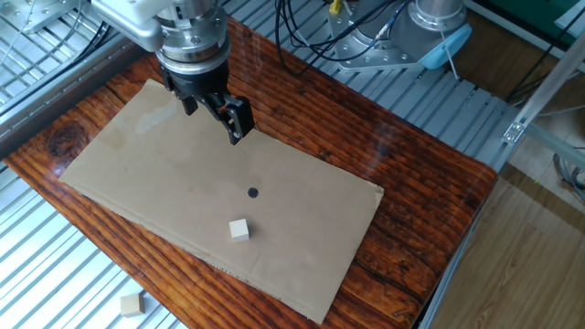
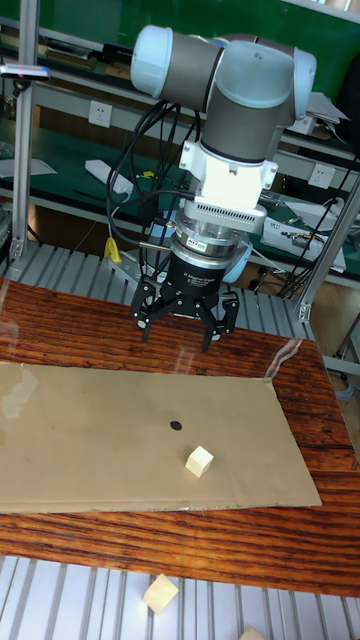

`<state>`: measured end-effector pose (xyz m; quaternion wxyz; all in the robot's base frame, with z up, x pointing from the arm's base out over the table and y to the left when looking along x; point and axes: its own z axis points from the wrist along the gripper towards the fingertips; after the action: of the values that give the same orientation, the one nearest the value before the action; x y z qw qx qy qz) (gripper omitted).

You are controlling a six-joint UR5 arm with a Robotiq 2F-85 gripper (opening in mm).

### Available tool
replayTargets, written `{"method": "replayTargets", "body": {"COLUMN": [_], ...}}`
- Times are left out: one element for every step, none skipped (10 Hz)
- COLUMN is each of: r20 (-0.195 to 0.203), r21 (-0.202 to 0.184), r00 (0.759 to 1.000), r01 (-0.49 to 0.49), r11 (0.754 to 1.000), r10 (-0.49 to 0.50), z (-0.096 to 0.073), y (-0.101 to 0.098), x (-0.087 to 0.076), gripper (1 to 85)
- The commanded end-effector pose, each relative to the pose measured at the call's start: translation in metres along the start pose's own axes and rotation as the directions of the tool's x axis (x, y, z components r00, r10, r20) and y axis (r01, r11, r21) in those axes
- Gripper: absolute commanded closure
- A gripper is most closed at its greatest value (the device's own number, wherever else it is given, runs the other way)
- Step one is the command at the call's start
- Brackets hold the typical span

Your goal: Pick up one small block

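The small block (image 1: 239, 229) (image 2: 199, 460) is a pale cream wooden cube lying near the front edge of a brown cardboard sheet (image 1: 155, 174) (image 2: 90, 440). My gripper (image 1: 213, 123) (image 2: 178, 330) hangs above the sheet's far edge, well back from the block and not touching it. Its black fingers (image 1: 238, 122) (image 2: 211, 330) are spread apart with nothing between them.
A black dot (image 1: 253, 193) (image 2: 177, 425) marks the cardboard between gripper and block. A tanner wooden block (image 1: 132, 305) (image 2: 160, 593) lies off the wooden table (image 1: 430, 210) on the metal grating in front. Cables and the arm's base (image 1: 430, 27) stand behind the table.
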<state>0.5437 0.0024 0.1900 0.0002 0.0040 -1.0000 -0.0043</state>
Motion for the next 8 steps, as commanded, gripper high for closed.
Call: {"method": "replayTargets", "body": {"r20": [0.214,0.223,0.223,0.221,0.221,0.221,0.222,0.216], "r21": [-0.112,-0.113,-0.113,-0.109,-0.109,-0.107,-0.102,-0.088], "r00": [0.975,0.973,0.973,0.974,0.974,0.974,0.974,0.975], "r01": [-0.031,-0.03,-0.03,-0.034,-0.034,-0.034,-0.032,-0.043], "r11": [0.993,0.993,0.993,0.994,0.994,0.994,0.994,0.995], "r10": [0.054,0.055,0.055,0.057,0.057,0.057,0.054,0.061], "z": [-0.0066,-0.0058,-0.0057,-0.0056,-0.0056,-0.0055,-0.0054,-0.0039], "y": [0.0293,0.0299,0.0298,0.0296,0.0297,0.0294,0.0283,0.0258], "x": [-0.0563,-0.0575,-0.0573,-0.0575,-0.0574,-0.0574,-0.0574,-0.0563], "gripper": [84.7,84.7,84.7,84.7,84.7,84.7,84.7,84.7]}}
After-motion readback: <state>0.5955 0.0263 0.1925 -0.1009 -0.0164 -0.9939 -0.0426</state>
